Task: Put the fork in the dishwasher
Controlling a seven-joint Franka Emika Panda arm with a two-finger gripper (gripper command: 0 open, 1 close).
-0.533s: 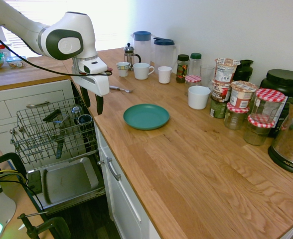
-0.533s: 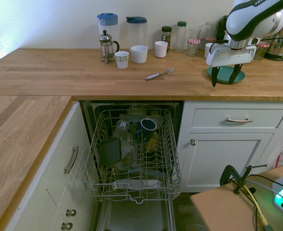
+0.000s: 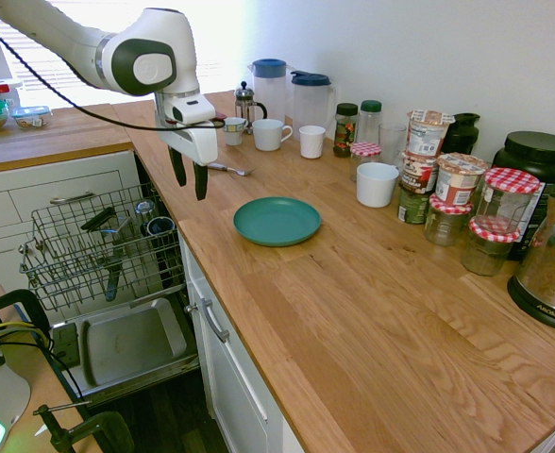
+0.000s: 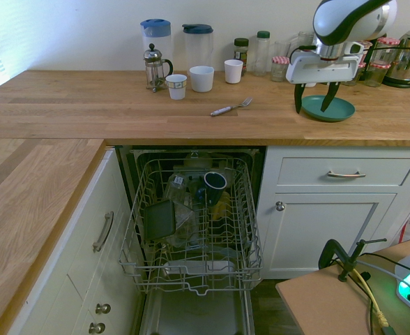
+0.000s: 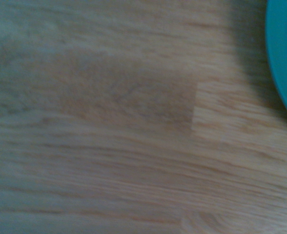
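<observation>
Dishwasher (image 4: 191, 230) rack, lower centre: dark mug, dark utensils | fork (image 4: 231, 108) on tabletop (image 4: 86, 105), centre | pincer (image 4: 314, 101) spread, empty, above teal plate (image 4: 328, 109), upper right | white cups (image 4: 201, 78), jugs behind.

place: home kitchen, you're working at an l-shaped wooden countertop (image 3: 372, 311)
cabinets: white drawers (image 4: 344, 171) and doors with metal handles under the counter
appliance: dishwasher (image 4: 191, 223) open below the counter, wire rack pulled out with dishes in it
drinkware: french press (image 4: 155, 67), two blue-lidded jugs (image 4: 156, 38), white mugs (image 4: 201, 78) by the wall
food: jam jars with checked lids (image 3: 509, 198), spice jars, tubs
tableware: teal plate (image 3: 277, 221), fork (image 4: 231, 107) lying on the counter
extra: metal kettle (image 3: 553, 274) at the counter's end
</observation>
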